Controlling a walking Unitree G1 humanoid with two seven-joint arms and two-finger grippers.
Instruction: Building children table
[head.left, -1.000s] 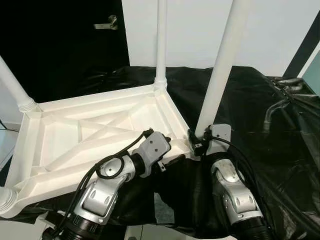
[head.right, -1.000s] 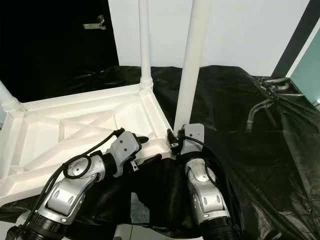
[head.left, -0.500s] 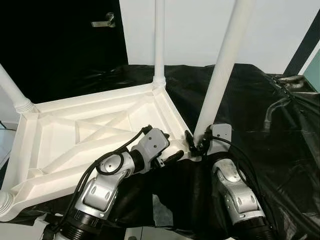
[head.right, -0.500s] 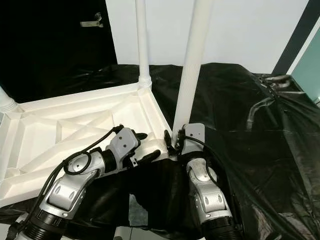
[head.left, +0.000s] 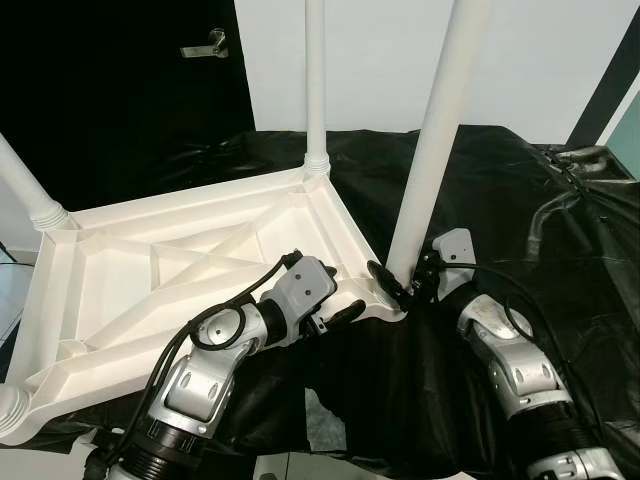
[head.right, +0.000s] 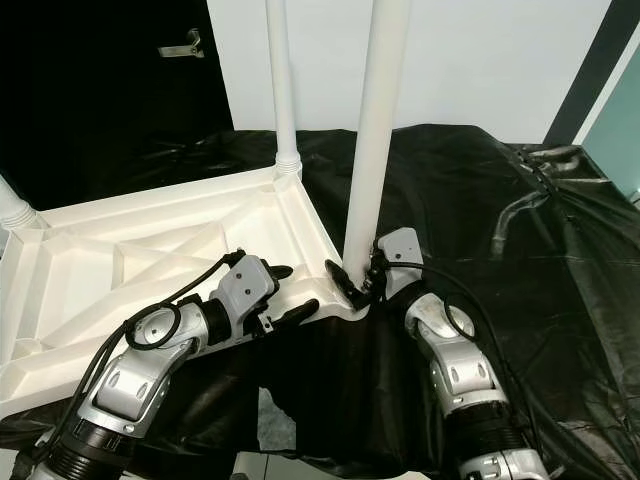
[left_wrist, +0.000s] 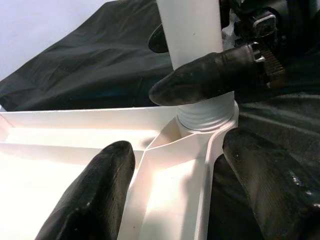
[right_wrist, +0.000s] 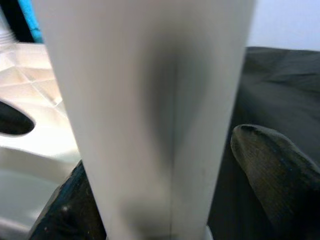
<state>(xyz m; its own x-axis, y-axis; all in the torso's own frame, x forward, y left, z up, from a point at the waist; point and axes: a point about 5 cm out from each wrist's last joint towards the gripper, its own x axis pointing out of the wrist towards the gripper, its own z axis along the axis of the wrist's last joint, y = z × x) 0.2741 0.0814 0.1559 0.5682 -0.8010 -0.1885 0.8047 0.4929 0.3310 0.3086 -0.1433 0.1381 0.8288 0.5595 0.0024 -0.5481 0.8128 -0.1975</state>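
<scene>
Upside-down white table on black sheet, legs pointing up.
Right gripper open around base of near corner leg; left gripper spread open astride table rim beside that corner.

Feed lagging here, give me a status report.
Right gripper jaws around the near leg at its base. Left gripper jaws open astride the tabletop rim. Nothing in the way.

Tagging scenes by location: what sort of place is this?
Probably a room indoors set up for assembly work: a dark door with a lever handle, a plain white wall, and a black sheet under the upturned white table.
</scene>
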